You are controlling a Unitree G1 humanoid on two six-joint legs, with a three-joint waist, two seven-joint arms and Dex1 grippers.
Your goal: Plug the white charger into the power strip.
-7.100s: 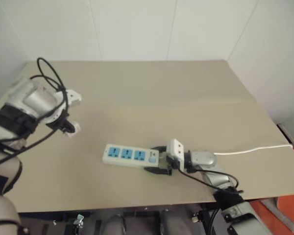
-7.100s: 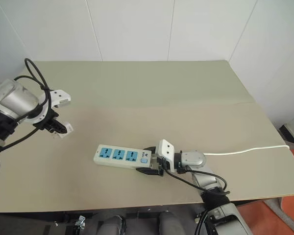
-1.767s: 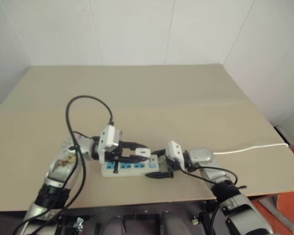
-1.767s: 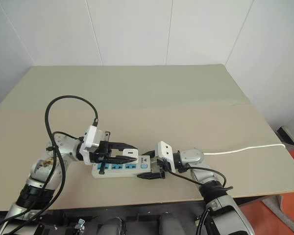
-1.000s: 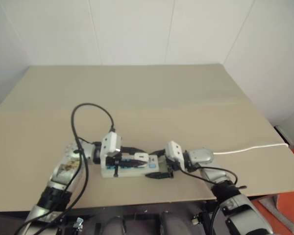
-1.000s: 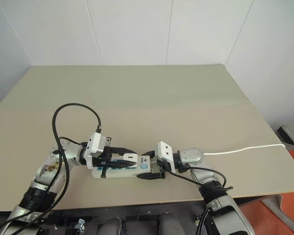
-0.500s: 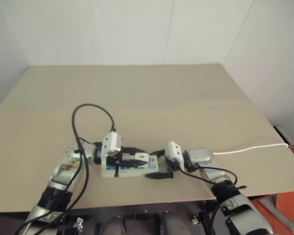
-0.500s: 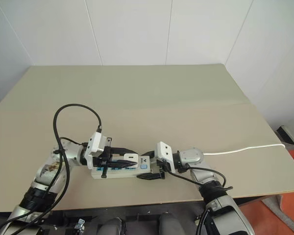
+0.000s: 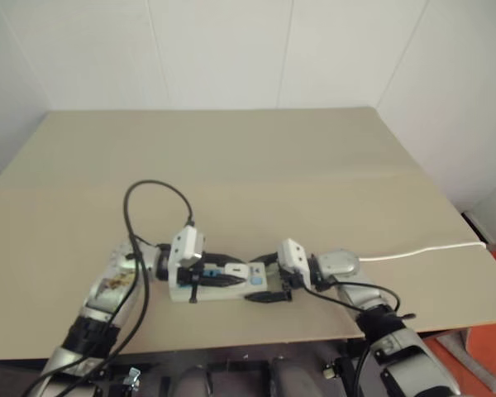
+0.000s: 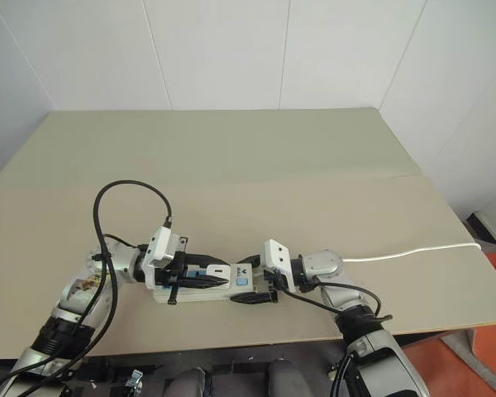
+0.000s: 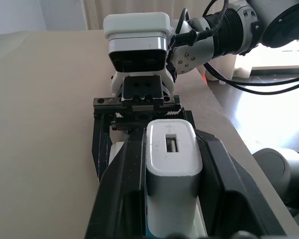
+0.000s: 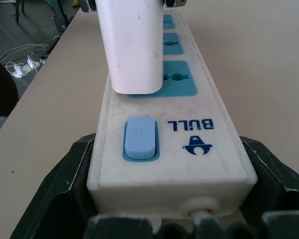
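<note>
The long white plastic power strip [image 10: 200, 288] with its blue socket faces lies flat near the front edge of the beige tabletop [image 10: 256, 165], and both arms work on it from opposite ends. The right gripper [image 10: 255, 285] straddles the switch end, its two black fingers pressed against the strip's long sides just by the pale blue rocker switch [image 12: 140, 137]; this clamp looks meant to keep the light bar from sliding or tipping under a downward push. The thin white cord [image 10: 413, 248] trails away from that end toward the table's right edge. The left gripper [image 10: 219, 276] reaches in level from the other end, its black fingers closed tight on the flanks of the small white plastic cube-like charger [image 11: 172, 169], so the block stays upright and square to the strip. In the right wrist view the charger [image 12: 130, 45] stands on the blue socket face nearest the switch, its base down against the strip; whether the pins are fully home I cannot tell, so the insertion seems to be at or near its final press.
</note>
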